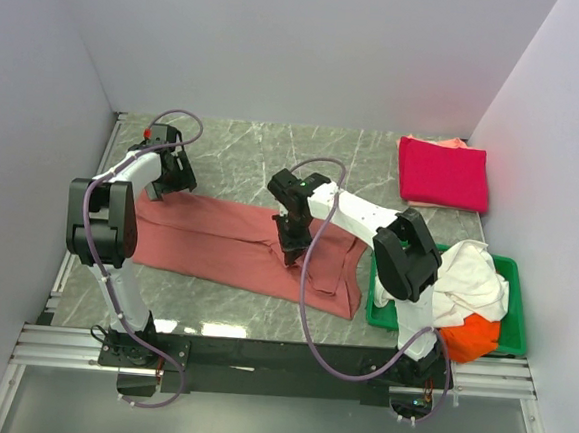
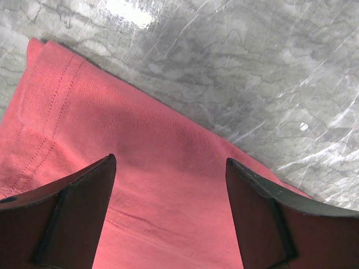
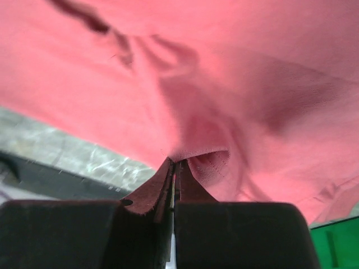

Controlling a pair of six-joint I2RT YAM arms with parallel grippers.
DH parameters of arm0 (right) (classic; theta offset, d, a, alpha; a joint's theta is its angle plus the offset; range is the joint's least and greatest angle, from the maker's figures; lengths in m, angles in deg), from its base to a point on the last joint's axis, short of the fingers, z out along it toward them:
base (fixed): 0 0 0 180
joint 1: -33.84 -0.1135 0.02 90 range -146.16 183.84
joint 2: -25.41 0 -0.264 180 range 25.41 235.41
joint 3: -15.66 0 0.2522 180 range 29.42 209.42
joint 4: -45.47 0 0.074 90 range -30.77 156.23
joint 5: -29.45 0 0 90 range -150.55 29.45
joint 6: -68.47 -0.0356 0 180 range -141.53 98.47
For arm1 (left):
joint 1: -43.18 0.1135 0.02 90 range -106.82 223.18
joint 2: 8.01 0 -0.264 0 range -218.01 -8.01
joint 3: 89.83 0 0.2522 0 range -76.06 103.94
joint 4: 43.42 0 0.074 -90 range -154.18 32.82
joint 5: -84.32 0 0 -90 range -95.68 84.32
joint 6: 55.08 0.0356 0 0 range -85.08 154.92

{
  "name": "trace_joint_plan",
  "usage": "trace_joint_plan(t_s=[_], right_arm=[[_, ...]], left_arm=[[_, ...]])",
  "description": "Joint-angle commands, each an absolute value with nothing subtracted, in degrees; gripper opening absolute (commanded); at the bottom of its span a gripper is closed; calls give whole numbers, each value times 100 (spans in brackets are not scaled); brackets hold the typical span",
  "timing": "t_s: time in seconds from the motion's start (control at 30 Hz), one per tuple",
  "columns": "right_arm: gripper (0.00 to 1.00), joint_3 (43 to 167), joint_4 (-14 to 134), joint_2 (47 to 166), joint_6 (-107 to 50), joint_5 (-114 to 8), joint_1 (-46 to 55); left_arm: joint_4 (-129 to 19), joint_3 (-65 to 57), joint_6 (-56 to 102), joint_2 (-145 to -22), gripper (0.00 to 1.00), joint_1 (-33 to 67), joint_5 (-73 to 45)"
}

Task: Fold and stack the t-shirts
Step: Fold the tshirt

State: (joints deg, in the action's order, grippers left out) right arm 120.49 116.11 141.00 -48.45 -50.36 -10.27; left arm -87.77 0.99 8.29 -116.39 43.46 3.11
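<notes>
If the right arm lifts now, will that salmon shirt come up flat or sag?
Probably sags: the salmon shirt puckers into soft folds where the right gripper pinches it. Likely light, but one pinch point will let it drape. The rest may drag.

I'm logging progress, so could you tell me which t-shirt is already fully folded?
The crimson-pink t-shirt, a neat rectangle at the far right. The salmon-red t-shirt lies stretched out, and the white t-shirt and orange t-shirt sit crumpled in the green tray.
</notes>
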Motion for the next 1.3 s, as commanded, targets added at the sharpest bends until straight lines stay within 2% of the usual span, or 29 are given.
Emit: trace_joint_plan(t_s=[0.0, 0.13, 0.3, 0.43, 0.47, 0.57, 0.63, 0.87, 1.03, 1.27], right_arm=[[1, 12215, 11882, 13922, -4659, -4475, -1054], [1, 12127, 11803, 14081, -4536, -3816, -1063], [3, 12091, 11750, 14169, -4456, -3568, -1054], [9, 12100, 11671, 14195, -4395, -3436, -1054], [21, 12109, 11662, 14186, -4386, -3419, -1054], [42, 12170, 11610, 14125, -4368, -3384, -1054], [47, 12214, 11583, 14046, -4377, -3410, -1054], [51, 11978, 11321, 13484, -4737, -4016, -712], [51, 11380, 11082, 12992, -5053, -4631, 121], [51, 11265, 10985, 12912, -5247, -5808, 1124]], left_arm=[[-8610, 31, 865, -11603, 84, 4353, 231], [-8610, 31, 856, -11612, 84, 4345, 214], [-8636, 58, 865, -11621, 84, 4345, 214], [-8636, 58, 856, -11612, 84, 4345, 214], [-8645, 66, 856, -11620, 84, 4353, 214], [-8662, 84, 873, -11612, 85, 4345, 240], [-8671, 110, 900, -11621, 85, 4345, 293], [-8759, 277, 908, -11629, 85, 4353, 433], [-8768, 312, 926, -11647, 85, 4345, 460], [-8750, 347, 891, -11778, 86, 4406, 416]])
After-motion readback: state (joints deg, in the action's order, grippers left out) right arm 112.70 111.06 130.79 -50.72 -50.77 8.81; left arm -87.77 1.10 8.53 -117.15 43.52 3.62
